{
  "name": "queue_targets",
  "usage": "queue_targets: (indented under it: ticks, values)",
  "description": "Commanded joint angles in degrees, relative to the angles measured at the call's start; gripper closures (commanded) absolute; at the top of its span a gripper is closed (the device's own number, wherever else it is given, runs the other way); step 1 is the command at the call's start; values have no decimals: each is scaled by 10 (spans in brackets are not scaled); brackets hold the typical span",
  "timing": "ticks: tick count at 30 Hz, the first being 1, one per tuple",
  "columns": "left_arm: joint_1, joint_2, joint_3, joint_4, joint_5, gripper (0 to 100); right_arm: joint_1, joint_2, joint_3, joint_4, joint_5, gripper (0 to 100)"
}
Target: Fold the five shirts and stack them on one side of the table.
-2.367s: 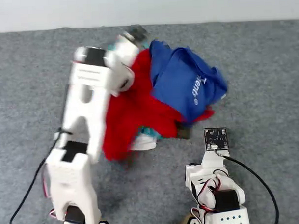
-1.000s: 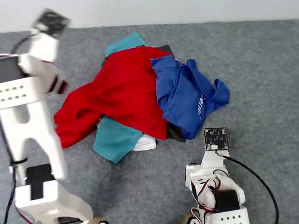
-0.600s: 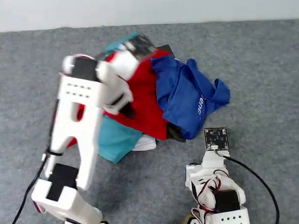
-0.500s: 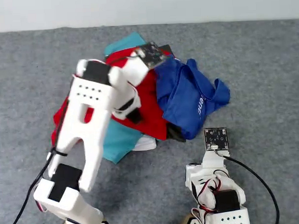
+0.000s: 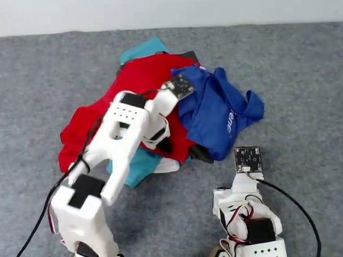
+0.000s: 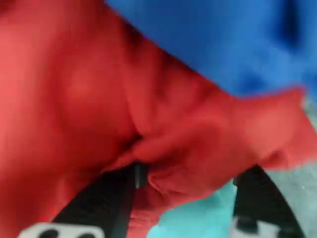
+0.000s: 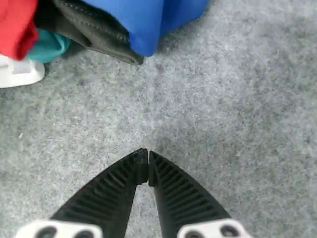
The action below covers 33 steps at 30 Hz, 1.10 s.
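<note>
A pile of shirts lies mid-table: a red shirt (image 5: 133,90) spread on top, a blue shirt (image 5: 219,113) on its right, a teal shirt (image 5: 136,163) and a white one (image 5: 167,165) underneath, and a black one (image 5: 198,153) at the near edge. My left gripper (image 5: 163,143) is down on the red shirt's near edge. In the left wrist view, the left gripper (image 6: 195,173) is open with a fold of the red shirt (image 6: 74,99) bulging between its fingers (image 6: 119,198). My right gripper (image 7: 148,158) is shut and holds nothing, low over the carpet, short of the blue shirt (image 7: 148,20).
Grey carpet (image 5: 305,90) covers the table, with bare room on the left, on the right and in front of the pile. The right arm (image 5: 248,216) sits folded at the near edge. A pale wall runs along the far edge.
The left arm swung from the far left of the table across to the pile and came down on the red shirt's near edge. The right arm stayed still.
</note>
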Motion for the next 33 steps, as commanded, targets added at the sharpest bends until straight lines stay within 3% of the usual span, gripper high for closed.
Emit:
queue_targets:
  ticks: [1,4,9,15,25,33]
  values:
    - [-2,37,-2,-42,42,714,-3,-5,9,1,-5,990]
    - [-4,44,-22,-61,91,753,-3,-5,9,1,-5,990]
    - [5,45,-22,-73,46,977,-3,-5,9,1,-5,990]
    - [-39,23,-24,-53,51,989,-3,-5,9,1,-5,990]
    - [-274,-150,-22,-15,58,989,-3,-5,9,1,-5,990]
    - [-483,-219,-23,-18,4,989,-3,-5,9,1,-5,990]
